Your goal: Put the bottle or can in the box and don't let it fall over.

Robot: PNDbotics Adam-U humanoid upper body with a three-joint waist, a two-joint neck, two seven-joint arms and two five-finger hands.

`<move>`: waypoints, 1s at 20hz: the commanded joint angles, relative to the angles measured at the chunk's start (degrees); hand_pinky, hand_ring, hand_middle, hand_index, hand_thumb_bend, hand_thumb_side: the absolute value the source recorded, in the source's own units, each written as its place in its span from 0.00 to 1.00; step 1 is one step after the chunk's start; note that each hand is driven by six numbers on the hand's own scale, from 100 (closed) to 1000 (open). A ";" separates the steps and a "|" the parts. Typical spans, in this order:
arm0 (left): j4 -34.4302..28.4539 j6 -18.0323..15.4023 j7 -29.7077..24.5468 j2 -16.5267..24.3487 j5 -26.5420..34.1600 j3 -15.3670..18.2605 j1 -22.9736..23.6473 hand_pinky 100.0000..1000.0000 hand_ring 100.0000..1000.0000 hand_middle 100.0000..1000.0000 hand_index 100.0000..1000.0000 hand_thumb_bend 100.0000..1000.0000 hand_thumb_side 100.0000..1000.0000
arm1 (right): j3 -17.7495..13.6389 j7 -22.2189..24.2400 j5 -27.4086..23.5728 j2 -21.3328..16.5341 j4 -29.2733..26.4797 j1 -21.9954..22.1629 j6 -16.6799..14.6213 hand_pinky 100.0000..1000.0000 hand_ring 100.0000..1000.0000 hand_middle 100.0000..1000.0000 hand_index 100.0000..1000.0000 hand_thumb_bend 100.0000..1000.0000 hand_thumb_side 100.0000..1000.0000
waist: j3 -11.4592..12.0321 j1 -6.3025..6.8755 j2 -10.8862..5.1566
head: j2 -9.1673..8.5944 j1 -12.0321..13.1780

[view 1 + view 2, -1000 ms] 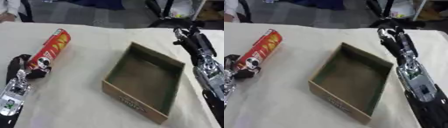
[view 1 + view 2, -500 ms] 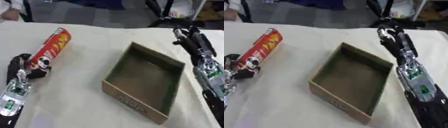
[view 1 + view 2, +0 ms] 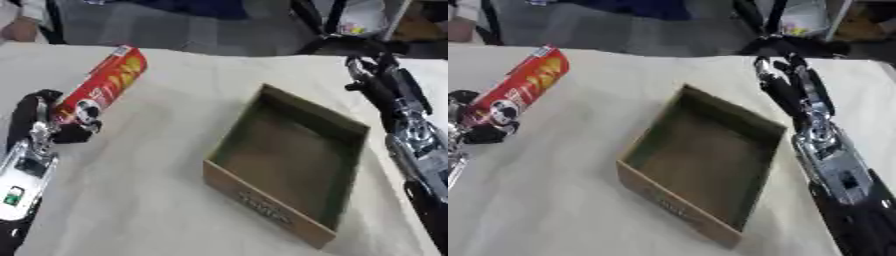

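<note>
A red snack can (image 3: 103,82) is held on its side just above the cream tablecloth at the left, its far end pointing away from me. My left hand (image 3: 35,112) is at the can's near end, with black fingers curled round it on both sides. The open cardboard box (image 3: 262,202) stands in the middle, askew, with nothing inside. My right hand (image 3: 785,82) hovers beside the box's far right corner with its fingers relaxed and nothing in them.
The table's far edge (image 3: 219,52) runs just beyond the can and box. Dark chair legs and a black base (image 3: 350,42) stand behind it. Bare cloth (image 3: 131,200) spreads in front of the box on the left.
My left hand and the can have risen a little, the can's far end showing higher in the view. The box and right hand have stayed put.
</note>
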 commanded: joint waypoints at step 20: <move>-17.16 0.81 -15.78 -0.87 -3.48 -7.90 -10.78 0.32 0.69 0.70 0.70 0.19 0.00 | -0.73 -0.13 0.87 -1.42 -1.00 0.44 -0.33 0.66 0.99 1.00 1.00 0.00 0.53 | -0.13 1.97 -2.25 | 1.46 -2.71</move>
